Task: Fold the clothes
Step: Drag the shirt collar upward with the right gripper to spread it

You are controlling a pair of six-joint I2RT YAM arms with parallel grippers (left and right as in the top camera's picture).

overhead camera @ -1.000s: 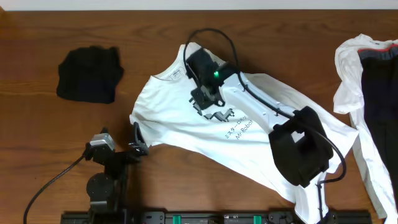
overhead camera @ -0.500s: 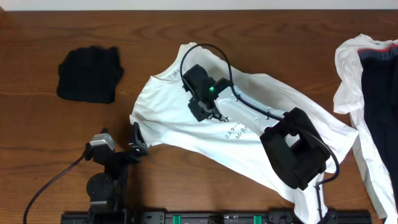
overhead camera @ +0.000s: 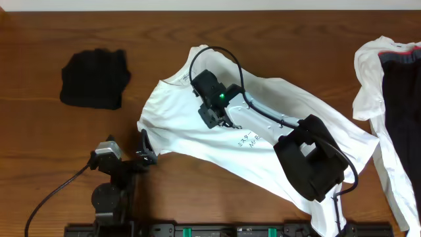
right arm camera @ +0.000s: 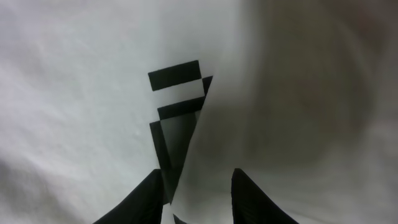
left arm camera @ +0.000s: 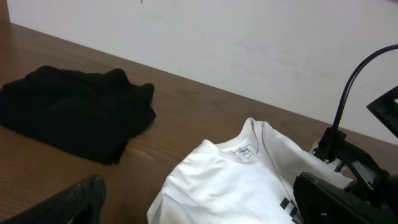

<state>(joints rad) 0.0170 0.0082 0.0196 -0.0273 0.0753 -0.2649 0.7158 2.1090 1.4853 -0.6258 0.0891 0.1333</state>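
Observation:
A white T-shirt (overhead camera: pixel 177 108) with black print lies spread and slanted across the table's middle. My right gripper (overhead camera: pixel 212 120) is down on its chest, just below the collar. In the right wrist view the fingers (right arm camera: pixel 199 193) are part open at a raised fold of the white shirt (right arm camera: pixel 74 93) next to black print blocks. My left gripper (overhead camera: pixel 146 150) hovers at the shirt's left edge, open and empty. In the left wrist view its fingers (left arm camera: pixel 199 208) frame the shirt's collar end (left arm camera: pixel 224 180).
A folded black garment (overhead camera: pixel 95 79) lies at the far left, also in the left wrist view (left arm camera: pixel 68 115). A pile with a white garment (overhead camera: pixel 368 79) and a dark one (overhead camera: pixel 402 99) lies at the right edge. The right arm's cable loops over the shirt.
My right gripper has moved a little down over the shirt's chest and now covers the black print blocks. The left arm has not moved.

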